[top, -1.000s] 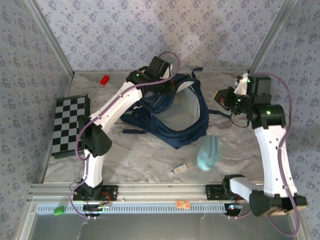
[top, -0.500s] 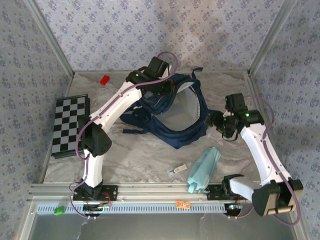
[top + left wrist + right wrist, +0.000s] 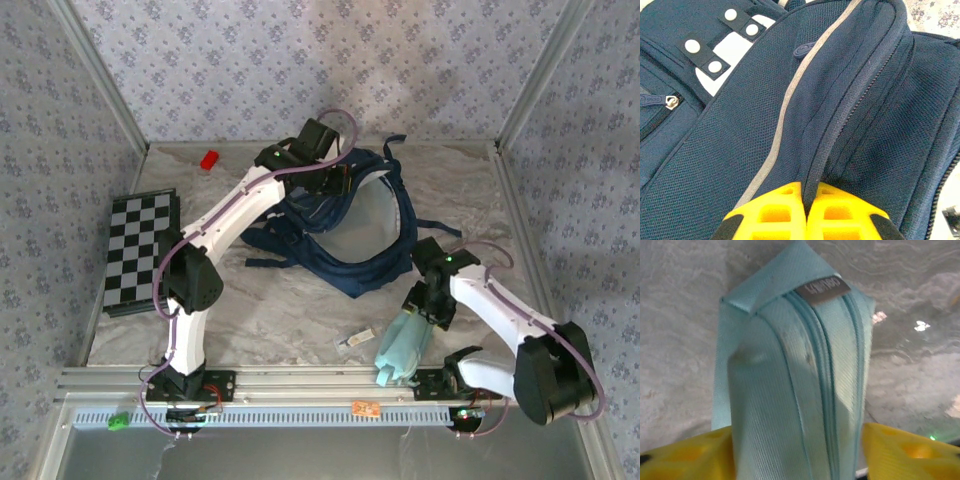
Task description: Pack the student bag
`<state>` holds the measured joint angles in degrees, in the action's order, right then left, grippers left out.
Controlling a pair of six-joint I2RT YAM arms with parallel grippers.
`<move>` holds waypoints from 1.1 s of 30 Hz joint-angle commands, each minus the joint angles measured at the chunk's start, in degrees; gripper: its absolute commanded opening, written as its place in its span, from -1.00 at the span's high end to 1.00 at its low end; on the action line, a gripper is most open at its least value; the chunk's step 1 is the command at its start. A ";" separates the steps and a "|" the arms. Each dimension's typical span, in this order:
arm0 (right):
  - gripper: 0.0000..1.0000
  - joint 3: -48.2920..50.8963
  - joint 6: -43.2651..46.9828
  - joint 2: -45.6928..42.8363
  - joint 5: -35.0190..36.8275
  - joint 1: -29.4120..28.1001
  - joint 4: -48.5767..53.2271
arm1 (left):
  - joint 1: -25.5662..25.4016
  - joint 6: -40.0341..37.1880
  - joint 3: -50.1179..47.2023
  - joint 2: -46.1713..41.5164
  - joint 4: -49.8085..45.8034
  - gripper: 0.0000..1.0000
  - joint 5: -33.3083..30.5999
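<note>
Marbled table (image 3: 290, 310), floral-papered walls. Toward the back lies the student bag (image 3: 365, 255), mouth gaping. Left jaws are together, pinching fabric beside its zip. A teal pouch (image 3: 790, 365) lies at the table's near edge — its grey tag (image 3: 821, 289) carries writing too blurred to read. Right jaws stand apart, straddling the pouch; clamped or not, cannot tell. A small white packaged item just left of the pouch — checkerboard (image 3: 140, 250) hugs the left edge.
</note>
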<state>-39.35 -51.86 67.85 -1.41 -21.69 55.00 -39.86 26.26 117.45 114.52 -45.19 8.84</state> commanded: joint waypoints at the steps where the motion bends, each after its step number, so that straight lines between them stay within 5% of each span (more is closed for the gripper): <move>1: 0.11 0.99 -2.04 0.85 1.38 -0.41 -5.72 | 0.52 1.42 0.74 -2.92 0.58 1.00 0.98; 8: 0.98 -1.41 0.42 -2.40 1.92 0.88 -3.19 | 0.55 1.42 0.90 -2.99 1.07 1.00 1.85; 22: 1.00 -23.22 12.30 -10.87 -9.29 11.83 3.27 | 0.59 -1.30 3.98 -2.13 -0.91 1.00 2.36; 29: 1.00 -26.54 8.09 -2.75 -21.02 11.40 -14.07 | 0.60 -1.73 5.13 -1.88 -0.56 1.00 3.27; 33: 1.00 -27.80 7.91 3.92 -21.96 8.10 -24.39 | 0.58 -1.57 6.59 -1.28 -1.03 1.00 3.63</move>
<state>-65.10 -42.81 68.93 -19.27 -11.55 40.86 -39.72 24.67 119.81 114.54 -46.72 10.13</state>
